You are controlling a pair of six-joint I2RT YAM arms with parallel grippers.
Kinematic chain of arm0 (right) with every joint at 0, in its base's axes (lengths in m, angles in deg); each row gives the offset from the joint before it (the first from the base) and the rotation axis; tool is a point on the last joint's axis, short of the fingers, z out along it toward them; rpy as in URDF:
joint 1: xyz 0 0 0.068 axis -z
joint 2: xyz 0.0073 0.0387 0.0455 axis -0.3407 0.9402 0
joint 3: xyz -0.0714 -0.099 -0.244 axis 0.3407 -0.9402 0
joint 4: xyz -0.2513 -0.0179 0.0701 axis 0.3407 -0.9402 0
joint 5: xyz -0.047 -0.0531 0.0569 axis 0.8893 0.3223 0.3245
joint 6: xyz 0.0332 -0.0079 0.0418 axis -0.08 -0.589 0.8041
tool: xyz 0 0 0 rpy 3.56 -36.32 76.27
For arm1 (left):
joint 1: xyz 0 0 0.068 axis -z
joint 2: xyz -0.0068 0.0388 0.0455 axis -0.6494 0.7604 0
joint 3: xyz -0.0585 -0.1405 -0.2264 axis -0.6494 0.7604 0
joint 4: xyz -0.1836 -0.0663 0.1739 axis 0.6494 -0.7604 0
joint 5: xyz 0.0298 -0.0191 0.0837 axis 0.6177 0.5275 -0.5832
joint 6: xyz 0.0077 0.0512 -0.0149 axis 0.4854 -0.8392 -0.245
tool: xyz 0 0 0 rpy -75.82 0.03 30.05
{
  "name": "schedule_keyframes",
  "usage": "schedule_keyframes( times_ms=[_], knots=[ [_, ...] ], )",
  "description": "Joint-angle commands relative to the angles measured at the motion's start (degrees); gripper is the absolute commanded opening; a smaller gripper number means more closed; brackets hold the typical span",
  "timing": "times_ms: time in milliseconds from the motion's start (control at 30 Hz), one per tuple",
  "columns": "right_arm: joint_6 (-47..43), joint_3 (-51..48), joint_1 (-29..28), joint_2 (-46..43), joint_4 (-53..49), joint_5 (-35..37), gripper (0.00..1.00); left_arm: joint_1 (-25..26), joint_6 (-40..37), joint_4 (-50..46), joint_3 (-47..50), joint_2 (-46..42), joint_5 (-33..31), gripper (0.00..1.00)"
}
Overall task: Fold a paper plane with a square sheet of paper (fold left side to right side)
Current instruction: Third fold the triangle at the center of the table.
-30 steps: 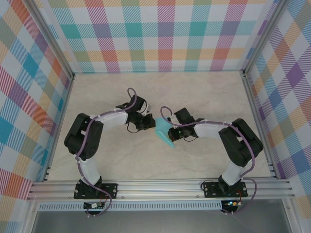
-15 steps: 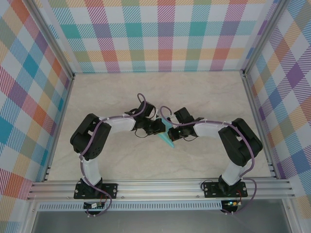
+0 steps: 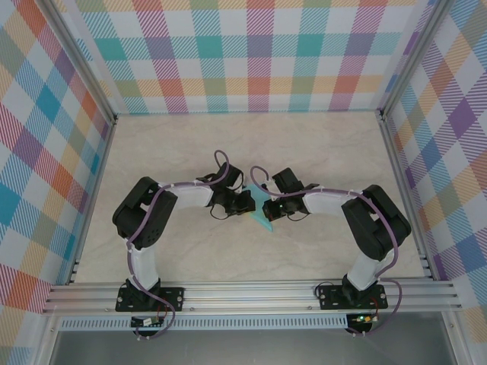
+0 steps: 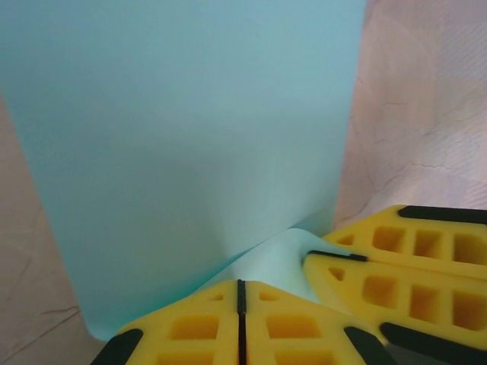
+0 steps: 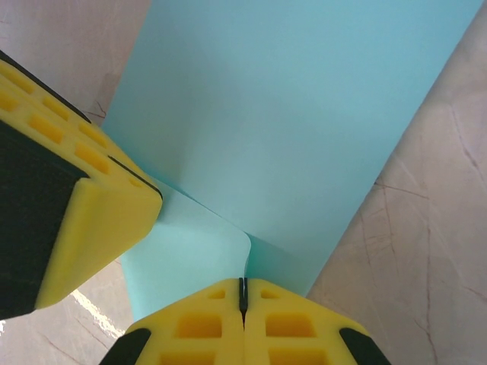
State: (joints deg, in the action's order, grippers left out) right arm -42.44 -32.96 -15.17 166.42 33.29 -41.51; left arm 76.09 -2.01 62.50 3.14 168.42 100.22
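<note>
Near edge: both arm bases are sitting on the aluminium rail (image 3: 251, 293), left arm at 7 o'clock, right arm at 5 o'clock, elbows bowing outward.

Mid-table: the two arms are meeting nose to nose at the centre. Left gripper (image 3: 245, 202) is showing its yellow fingers pressed flat together with no gap, and the sheet of paper (image 3: 262, 222) is puckering into a crease that runs straight into the seam, so I judge it is pinching the paper. Right gripper (image 3: 266, 209) is likewise closed tight, with a curled corner of the sheet sitting at its fingertips and probably nipped between them.

Key relation: neither arm is nearer, since both are at the sheet, in separate spots. From either wrist, the sheet is fanning away toward 12 o'clock. From above, its long axis is running roughly 11 to 5 o'clock, with the free end poking out toward 5. Any left-to-right fold is hinging on that axis.

Materials: the paper is thin, matte turquoise and unmarked, bending softly. The fingers are ribbed yellow plastic with black backing.

Far: the pale marbled table (image 3: 319, 144) is stretching back to the pastel checked walls (image 3: 259, 53).
</note>
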Motion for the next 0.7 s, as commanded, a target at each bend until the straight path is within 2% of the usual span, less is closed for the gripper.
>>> schedule_keyframes(
  times_ms=[0, 100, 200, 400, 467, 567, 667],
  knots=[
    [-0.8, -0.6, -0.5, 2.4, -5.7, 0.3, 0.0, 0.4, -1.2, -1.8, 1.6, 1.7, -1.5, 0.08],
    [-0.4, 0.7, -0.4, 1.9, -6.3, -0.2, 0.01, 0.3, -1.4, -2.0, 2.3, 2.0, -2.1, 0.08],
    [-0.3, 3.5, -0.2, 0.0, -8.4, -0.5, 0.08, 0.4, -1.5, -2.2, 3.0, 2.1, -2.4, 0.08],
    [1.4, 7.5, 1.9, -8.0, -13.5, 0.1, 0.36, 0.4, -1.6, -2.1, 3.4, 2.5, -2.7, 0.07],
    [1.5, 7.7, 2.1, -10.1, -15.1, -0.9, 0.42, 0.4, -1.8, -2.2, 3.4, 2.5, -2.9, 0.07],
    [2.7, 6.0, 2.1, -11.8, -15.6, -7.2, 0.43, 0.4, -2.0, -2.4, 3.4, 2.4, -3.0, 0.06],
    [5.7, 3.0, 2.1, -11.2, -13.8, -16.0, 0.4, 0.3, -2.2, -2.4, 3.6, 2.3, -3.2, 0.06]
  ],
)
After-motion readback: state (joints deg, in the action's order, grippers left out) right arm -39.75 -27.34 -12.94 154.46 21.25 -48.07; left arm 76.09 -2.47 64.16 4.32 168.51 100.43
